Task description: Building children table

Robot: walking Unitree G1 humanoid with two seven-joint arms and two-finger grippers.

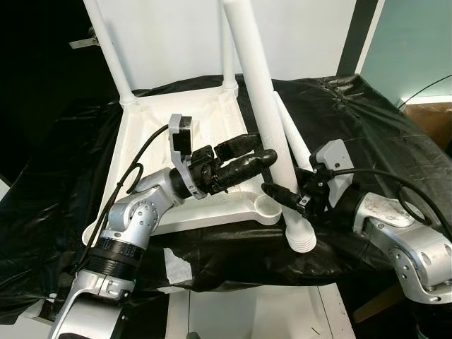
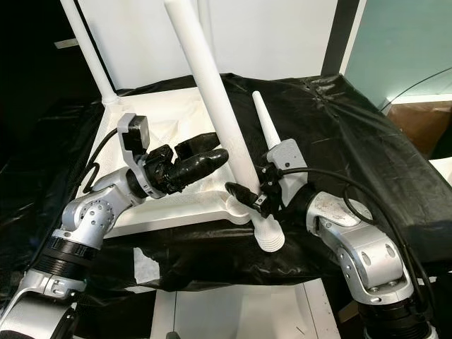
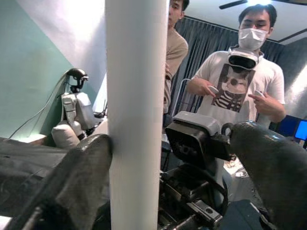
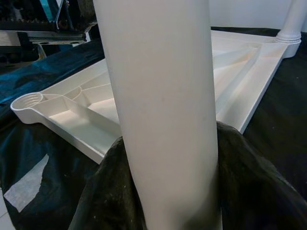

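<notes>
The white table top point(image 1: 145, 145) lies upside down on black cloth, with two white legs point(image 1: 109, 49) standing in its far corners. A third long white leg point(image 1: 258, 78) leans over the near right corner. Its threaded end point(image 1: 302, 240) hangs just past the empty corner socket point(image 1: 267, 206). My right gripper point(image 1: 286, 196) is shut on this leg point(image 4: 163, 110) low down. Higher up, my left gripper point(image 1: 263, 148) is open around the leg point(image 3: 136, 115); one finger point(image 3: 81, 182) touches it and the other stands apart. Another loose leg point(image 2: 267, 123) lies behind my right wrist.
The black cloth point(image 1: 367, 127) covers the whole work surface and drapes over its near edge. In the left wrist view two people point(image 3: 240, 91) stand beyond my right arm, and another robot point(image 3: 72, 112) sits by the green wall.
</notes>
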